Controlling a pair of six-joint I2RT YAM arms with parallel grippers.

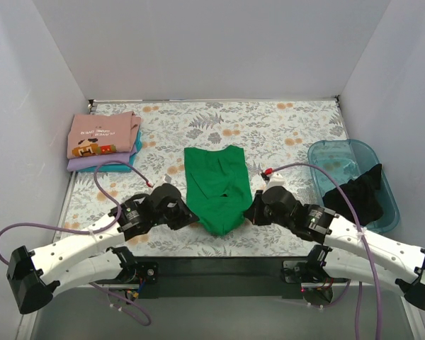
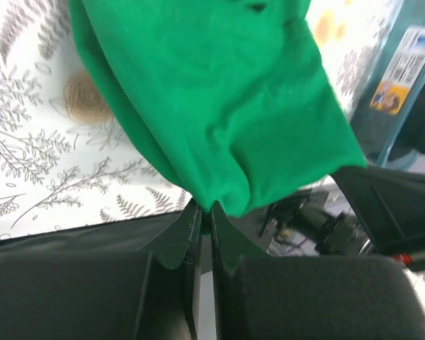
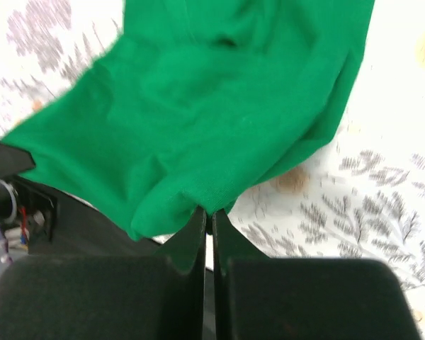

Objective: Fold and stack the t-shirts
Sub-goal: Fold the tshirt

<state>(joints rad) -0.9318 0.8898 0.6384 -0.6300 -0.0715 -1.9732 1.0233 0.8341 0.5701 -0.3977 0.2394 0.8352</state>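
Observation:
A bright green t-shirt (image 1: 216,185) lies folded lengthwise in the middle of the floral cloth. My left gripper (image 1: 189,214) is shut on its near left edge; the left wrist view shows the green cloth (image 2: 219,106) pinched between the jaws. My right gripper (image 1: 249,210) is shut on its near right edge, seen in the right wrist view (image 3: 212,127). The near end hangs slightly lifted between both grippers. A folded pile with a pink cartoon tee (image 1: 101,134) on teal and lavender ones lies at the back left. A dark tee (image 1: 358,195) sits in the bin.
A translucent teal plastic bin (image 1: 333,157) stands at the right. The table's dark front edge (image 1: 219,265) runs just below the grippers. White walls close in the back and sides. Purple cables loop over both arms.

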